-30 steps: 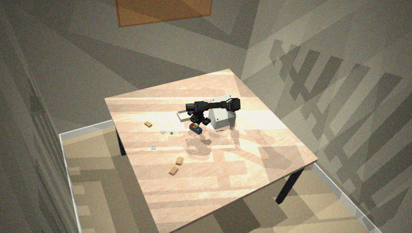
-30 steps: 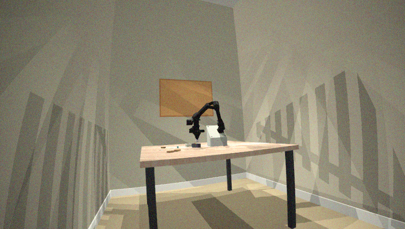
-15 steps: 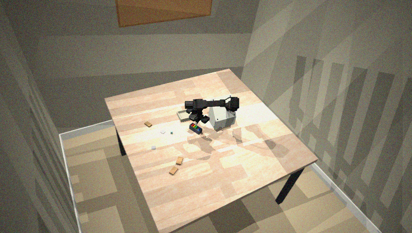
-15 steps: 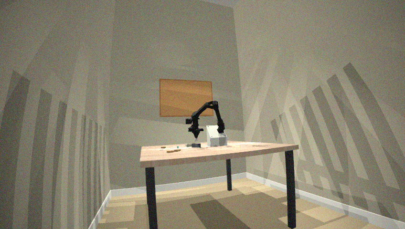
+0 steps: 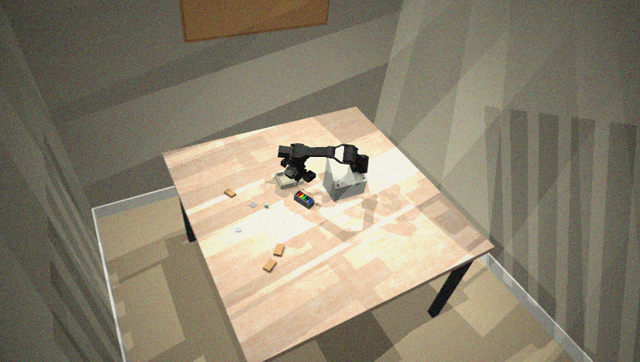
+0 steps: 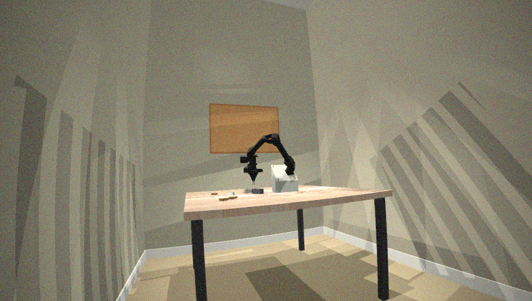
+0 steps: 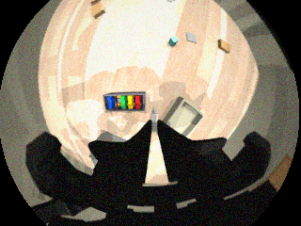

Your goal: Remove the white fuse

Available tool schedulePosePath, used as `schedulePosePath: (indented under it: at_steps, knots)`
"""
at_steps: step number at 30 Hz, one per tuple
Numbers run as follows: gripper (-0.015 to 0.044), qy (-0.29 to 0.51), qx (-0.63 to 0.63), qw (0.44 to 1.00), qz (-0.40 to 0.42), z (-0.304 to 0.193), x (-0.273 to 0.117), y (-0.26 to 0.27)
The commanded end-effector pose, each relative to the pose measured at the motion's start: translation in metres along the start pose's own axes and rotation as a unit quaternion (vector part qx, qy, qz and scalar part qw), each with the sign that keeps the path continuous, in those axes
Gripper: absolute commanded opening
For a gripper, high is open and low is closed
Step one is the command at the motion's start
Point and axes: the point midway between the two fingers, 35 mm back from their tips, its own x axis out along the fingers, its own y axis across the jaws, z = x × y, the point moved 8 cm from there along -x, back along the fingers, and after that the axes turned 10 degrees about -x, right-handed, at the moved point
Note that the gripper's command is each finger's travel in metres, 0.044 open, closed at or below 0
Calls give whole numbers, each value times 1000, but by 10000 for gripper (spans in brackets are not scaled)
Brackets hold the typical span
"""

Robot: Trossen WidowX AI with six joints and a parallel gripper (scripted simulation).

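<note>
Fuse [image 5: 296, 182] [image 6: 253, 183] [image 7: 154, 114] pale, slender, between fingers [image 6: 253, 176]

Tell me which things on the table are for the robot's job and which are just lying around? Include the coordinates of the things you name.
For the job:
- white fuse [image 7: 154, 113]
- fuse block [image 5: 303, 200] [image 6: 257, 191] [image 7: 124, 110]
- tray [image 5: 283, 185] [image 7: 175, 105]
- end effector [image 6: 253, 182] [image 7: 154, 122], holding the white fuse

Just lying around:
- three brown blocks
- small teal piece [image 5: 266, 205] [image 6: 233, 193] [image 7: 173, 41]
- two flat grey pieces
</note>
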Motion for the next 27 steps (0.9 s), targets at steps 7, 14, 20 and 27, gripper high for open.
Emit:
schedulePosePath:
  at_steps: [7, 14, 20, 27]
  knots:
    - [0, 2, -1, 1000, -2, -33, -1, -48]
    - [0, 1, -2, 1000, 0, -60, 2, -75]
    - [0, 0, -3, 1000, 1, -70, 4, -85]
    - [0, 0, -3, 1000, 1, -70, 9, -85]
